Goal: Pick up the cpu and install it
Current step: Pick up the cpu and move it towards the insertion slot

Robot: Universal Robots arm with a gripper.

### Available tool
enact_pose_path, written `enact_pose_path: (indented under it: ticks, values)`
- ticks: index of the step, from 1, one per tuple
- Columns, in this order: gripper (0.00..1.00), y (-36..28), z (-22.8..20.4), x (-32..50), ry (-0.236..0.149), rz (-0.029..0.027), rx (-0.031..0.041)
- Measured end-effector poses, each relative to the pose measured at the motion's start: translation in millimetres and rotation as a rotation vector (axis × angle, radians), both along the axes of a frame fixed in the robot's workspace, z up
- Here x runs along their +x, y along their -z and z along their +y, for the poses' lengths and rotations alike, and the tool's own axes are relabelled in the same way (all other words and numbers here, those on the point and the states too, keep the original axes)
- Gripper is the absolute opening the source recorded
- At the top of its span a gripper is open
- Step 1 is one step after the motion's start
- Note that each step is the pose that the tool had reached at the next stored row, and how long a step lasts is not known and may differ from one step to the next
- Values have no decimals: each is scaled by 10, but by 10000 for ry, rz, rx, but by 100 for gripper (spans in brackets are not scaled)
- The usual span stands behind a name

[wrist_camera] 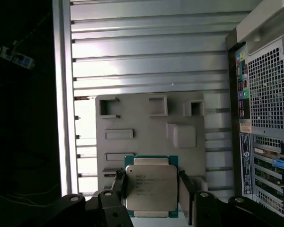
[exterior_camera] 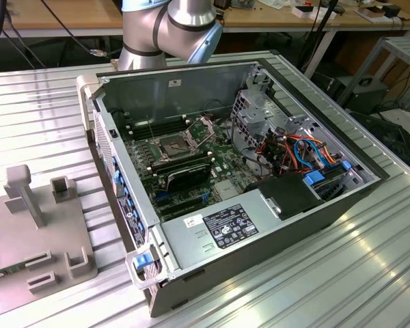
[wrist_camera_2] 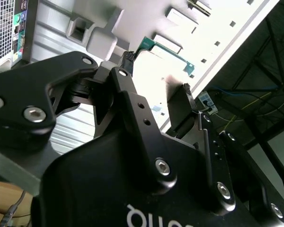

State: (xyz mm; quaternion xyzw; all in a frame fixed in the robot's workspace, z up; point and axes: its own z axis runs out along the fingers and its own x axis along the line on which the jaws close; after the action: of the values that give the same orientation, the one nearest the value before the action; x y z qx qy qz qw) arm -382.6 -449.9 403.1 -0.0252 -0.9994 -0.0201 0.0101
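In the first wrist view the cpu [wrist_camera: 150, 187], a grey metallic square on a green edge, sits between the two black fingers of my gripper [wrist_camera: 151, 178]. The fingers press against its two sides, and it hangs above the grey fixture plate [wrist_camera: 146, 123]. In the second wrist view the gripper [wrist_camera_2: 156, 72] shows from behind, with the cpu's green edge [wrist_camera_2: 168, 53] at its fingertips. In the exterior view the board's socket [exterior_camera: 174, 145] lies inside the case, its metal frame raised.
The open computer case [exterior_camera: 260, 225] lies on the ribbed metal table, with long black memory sticks [exterior_camera: 184, 176] by the socket and cables at the exterior view's right. The fixture plate [exterior_camera: 27, 253] with raised blocks is at that view's left. The case's rear panel [wrist_camera: 265, 94] stands beside the plate.
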Motion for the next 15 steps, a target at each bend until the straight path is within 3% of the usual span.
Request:
enact_pose_path:
  ticks: [5, 15]
  values:
    - [54, 1, 0, 85, 1, 0, 0]
    - [54, 1, 0, 181, 0, 0, 1]
